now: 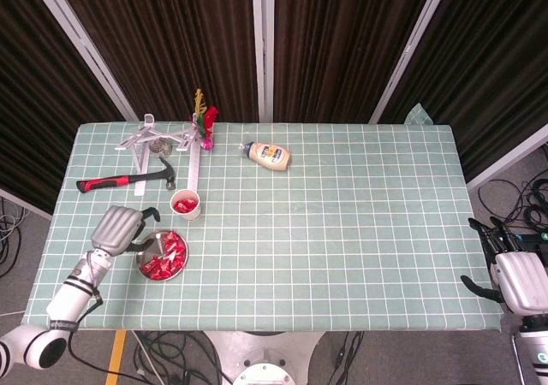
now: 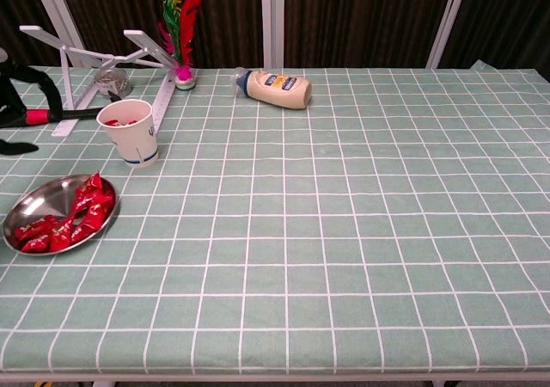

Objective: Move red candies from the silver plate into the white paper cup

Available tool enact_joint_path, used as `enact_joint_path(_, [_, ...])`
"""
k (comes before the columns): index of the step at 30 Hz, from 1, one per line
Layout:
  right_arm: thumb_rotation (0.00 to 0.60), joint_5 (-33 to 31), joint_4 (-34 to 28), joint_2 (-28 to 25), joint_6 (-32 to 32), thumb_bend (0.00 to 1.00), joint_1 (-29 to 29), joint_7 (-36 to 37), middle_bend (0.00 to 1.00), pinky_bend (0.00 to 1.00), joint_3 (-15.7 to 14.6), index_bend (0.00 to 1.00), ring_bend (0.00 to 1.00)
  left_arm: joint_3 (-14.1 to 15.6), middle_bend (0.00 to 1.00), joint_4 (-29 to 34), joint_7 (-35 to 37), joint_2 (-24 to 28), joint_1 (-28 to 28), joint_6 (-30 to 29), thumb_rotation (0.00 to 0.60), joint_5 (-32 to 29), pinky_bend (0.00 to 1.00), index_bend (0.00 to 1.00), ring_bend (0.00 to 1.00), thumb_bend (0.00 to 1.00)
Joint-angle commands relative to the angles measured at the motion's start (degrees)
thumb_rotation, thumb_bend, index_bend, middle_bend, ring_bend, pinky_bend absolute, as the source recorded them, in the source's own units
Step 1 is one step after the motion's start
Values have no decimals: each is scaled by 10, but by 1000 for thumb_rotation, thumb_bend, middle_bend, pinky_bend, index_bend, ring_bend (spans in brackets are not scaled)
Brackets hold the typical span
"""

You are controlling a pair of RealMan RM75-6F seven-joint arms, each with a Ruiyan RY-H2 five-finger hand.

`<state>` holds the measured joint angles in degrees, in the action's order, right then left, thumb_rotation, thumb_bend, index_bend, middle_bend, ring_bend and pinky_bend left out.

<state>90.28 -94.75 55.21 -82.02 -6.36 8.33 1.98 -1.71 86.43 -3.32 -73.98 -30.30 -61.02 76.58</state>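
The white paper cup [image 1: 185, 204] [image 2: 129, 133] stands upright with red candies inside. In front of it and to the left lies the silver plate [image 1: 145, 254] [image 2: 34, 200], holding several red candies [image 1: 166, 254] [image 2: 76, 218]. My left hand [image 1: 120, 228] hovers at the plate's left rim, away from the cup, fingers apart and empty. In the chest view only its dark fingers [image 2: 19, 103] show at the left edge. My right hand [image 1: 516, 278] hangs off the table's right end, holding nothing.
A red-handled hammer [image 1: 128, 180] [image 2: 39, 116] lies behind the cup. Further back are a white stand [image 1: 158, 137] [image 2: 94, 56], a feather shuttlecock [image 1: 203, 120] [image 2: 180, 26] and a mayonnaise bottle [image 1: 267, 154] [image 2: 275, 88].
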Motion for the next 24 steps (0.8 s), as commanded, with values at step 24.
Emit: enact_joint_path(24, [600,-8,-10,-5,-1,101,1,-9,173,212,0,78,28,19,976,-42,-31,-100,-3,71,600,-14,1000,500,984,202])
